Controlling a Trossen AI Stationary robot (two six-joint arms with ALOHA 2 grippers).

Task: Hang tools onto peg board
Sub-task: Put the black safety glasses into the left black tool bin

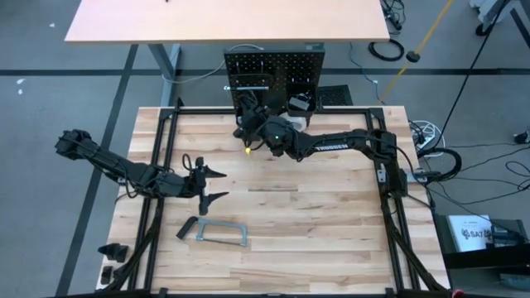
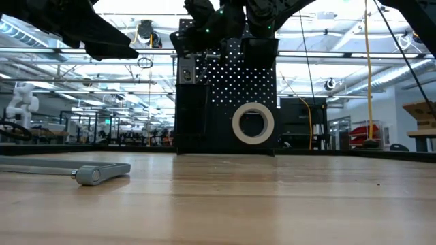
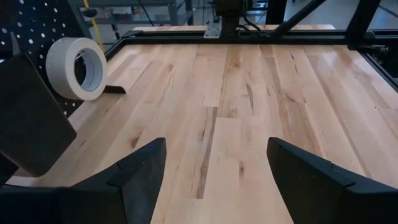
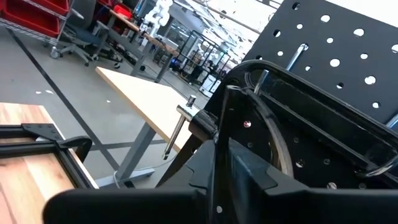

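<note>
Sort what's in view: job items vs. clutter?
Job:
- peg board
- tape roll, on the board
- hacksaw, on the table
- right pincer, at the board
- left pincer, open, mid-table

Lying about:
- small black parts at the table's left edge
- second table behind

We can read only one word: white letters spelling "TROSSEN" along the right arm [image 1: 331,142] in the high view. Nothing else we see is fully legible.
</note>
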